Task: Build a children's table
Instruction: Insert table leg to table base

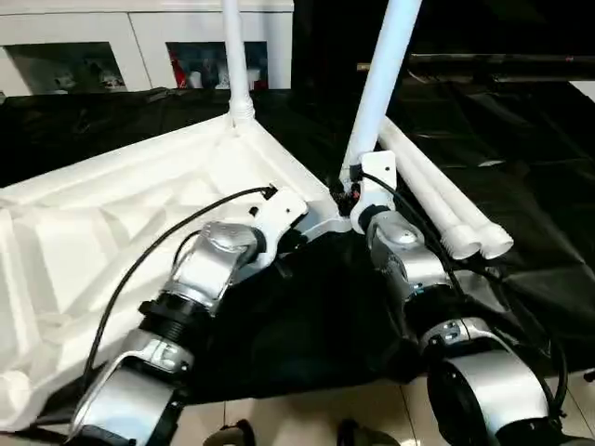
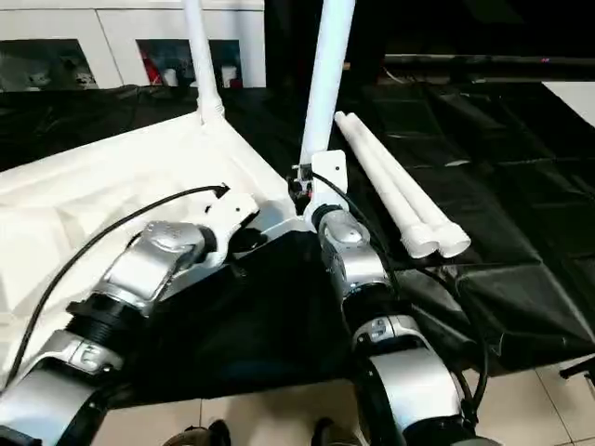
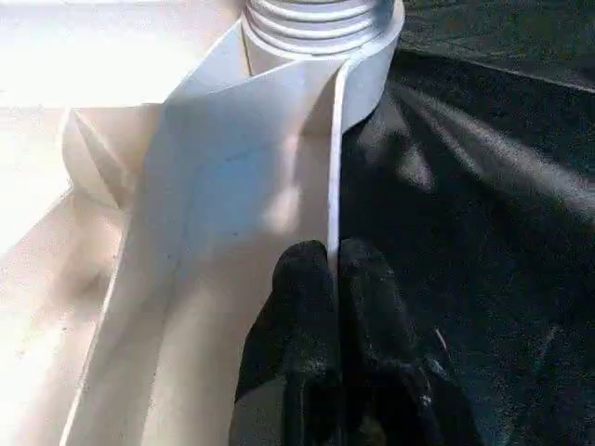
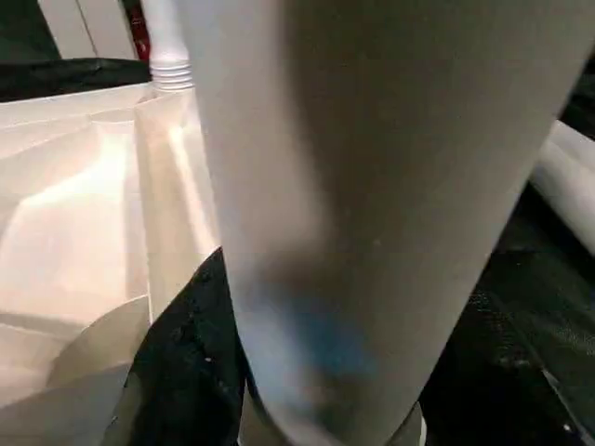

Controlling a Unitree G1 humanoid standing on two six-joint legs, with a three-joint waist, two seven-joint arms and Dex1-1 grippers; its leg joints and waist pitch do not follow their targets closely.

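Observation:
The children's table top [image 1: 121, 214] lies upside down on a black cloth, ribbed underside up. One white leg [image 1: 234, 56] stands in its far corner socket. A second leg [image 1: 386, 65] rises slightly tilted from the near-right corner socket, and my right gripper [image 1: 351, 190] is shut on it just above the socket; in the right wrist view one black finger [image 4: 186, 362] hugs this leg [image 4: 372, 186]. My left gripper [image 3: 333, 265] pinches the thin rim [image 3: 333, 167] of the top close to that same corner. Two more legs [image 1: 437, 195] lie side by side on the cloth to the right.
The black cloth [image 1: 521, 186] covers the work table around the top. White cabinets with glass doors [image 1: 93, 46] stand at the back left, and a dark rail [image 1: 483, 63] runs at the back right. Pale tiles [image 1: 307, 409] show near my body.

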